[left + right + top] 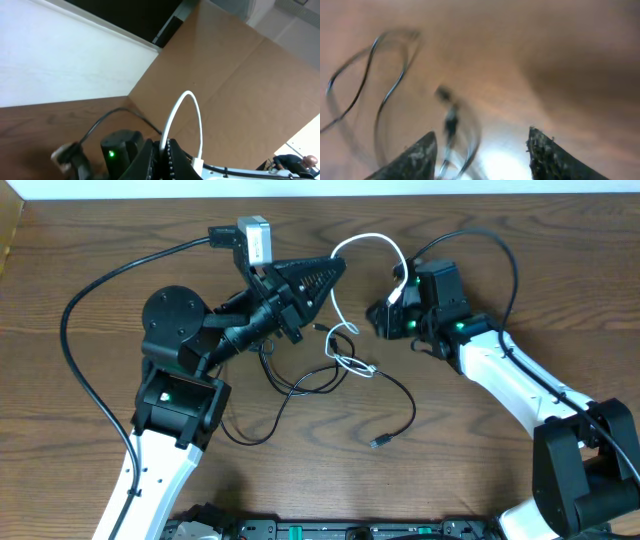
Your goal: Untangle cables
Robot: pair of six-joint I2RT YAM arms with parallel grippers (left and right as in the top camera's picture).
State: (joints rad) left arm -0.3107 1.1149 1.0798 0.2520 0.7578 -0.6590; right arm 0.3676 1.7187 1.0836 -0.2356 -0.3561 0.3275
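Tangled cables (347,361) lie on the wooden table (455,472).

Cables (352,365) clutter the table (450,470) centre

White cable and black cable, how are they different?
The white cable is bright and arches up off the table; the black cable is dark and lies flat in loose loops. The left gripper pinches the white cable; the black cable's plug end lies free. Both are thin and cross in one tangle.

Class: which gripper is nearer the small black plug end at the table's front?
Right. The right gripper is behind the small black plug end; the left gripper sits farther back-left.
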